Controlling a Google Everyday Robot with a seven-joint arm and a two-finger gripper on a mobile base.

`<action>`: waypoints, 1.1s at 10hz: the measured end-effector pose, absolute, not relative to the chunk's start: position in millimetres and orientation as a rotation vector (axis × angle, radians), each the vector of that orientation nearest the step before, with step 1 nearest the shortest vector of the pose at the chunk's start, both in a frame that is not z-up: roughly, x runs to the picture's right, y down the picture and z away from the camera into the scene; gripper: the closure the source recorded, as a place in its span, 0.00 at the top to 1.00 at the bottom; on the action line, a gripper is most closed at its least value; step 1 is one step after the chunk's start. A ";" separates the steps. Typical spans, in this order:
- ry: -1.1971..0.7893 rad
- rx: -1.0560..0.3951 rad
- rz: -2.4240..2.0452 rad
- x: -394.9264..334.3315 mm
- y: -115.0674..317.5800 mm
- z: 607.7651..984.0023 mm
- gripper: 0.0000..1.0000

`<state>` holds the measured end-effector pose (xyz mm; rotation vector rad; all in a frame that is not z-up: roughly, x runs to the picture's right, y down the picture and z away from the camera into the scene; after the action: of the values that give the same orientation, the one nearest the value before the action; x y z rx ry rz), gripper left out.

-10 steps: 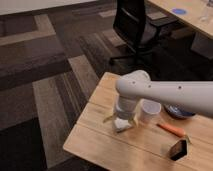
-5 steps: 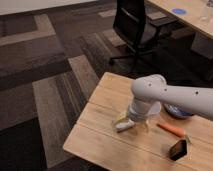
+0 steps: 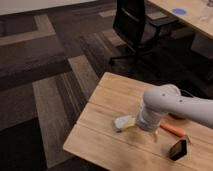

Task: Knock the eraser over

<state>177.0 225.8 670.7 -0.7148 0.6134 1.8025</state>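
A light wooden table (image 3: 107, 107) fills the near right of the scene, its planks running from the left edge toward the near right. The robot's white arm (image 3: 172, 107) reaches in from the right edge and bends down over the middle of the tabletop, ending in a rounded white wrist housing. The gripper (image 3: 150, 131) hangs under that housing, low over the wood, and is mostly hidden by the arm's own bulk.

The eraser (image 3: 178, 149) sits near the right end of the table, close to the near edge. It is a small dark block with a thin pale rim around the face turned toward the camera, and it appears to stand tilted on the wood. It lies to the right of the gripper and nearer than it, apart from it with bare wood between them.

A thin orange stick (image 3: 172, 130) lies flat between the arm and the eraser, pointing right and slightly toward the near edge. A whitish rounded block (image 3: 121, 122) rests just left of the gripper, with a yellowish patch beside it that is too indistinct to name.

Beyond the table, a black office chair (image 3: 137, 27) stands on striped carpet (image 3: 45, 75) of dark brown and tan bands. At the far right corner a second pale desk (image 3: 187, 15) carries a blue disc (image 3: 178, 10).
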 end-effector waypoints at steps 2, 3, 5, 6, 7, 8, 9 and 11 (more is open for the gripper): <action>0.609 -0.690 1.834 224.1 244.0 665.6 0.80; 0.614 -0.669 1.846 237.2 243.8 661.6 0.80; 0.660 -0.627 1.861 264.0 248.3 643.4 0.80; 0.696 -0.606 1.882 276.2 253.5 631.2 0.80; 0.707 -0.601 1.889 278.4 254.9 627.3 0.80; 0.707 -0.602 1.889 278.1 254.8 627.3 0.80; 0.707 -0.603 1.887 277.4 254.7 627.6 0.80; 0.707 -0.602 1.888 277.7 254.9 627.5 0.80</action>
<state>277.7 254.9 627.5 -0.6023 0.7075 1.8881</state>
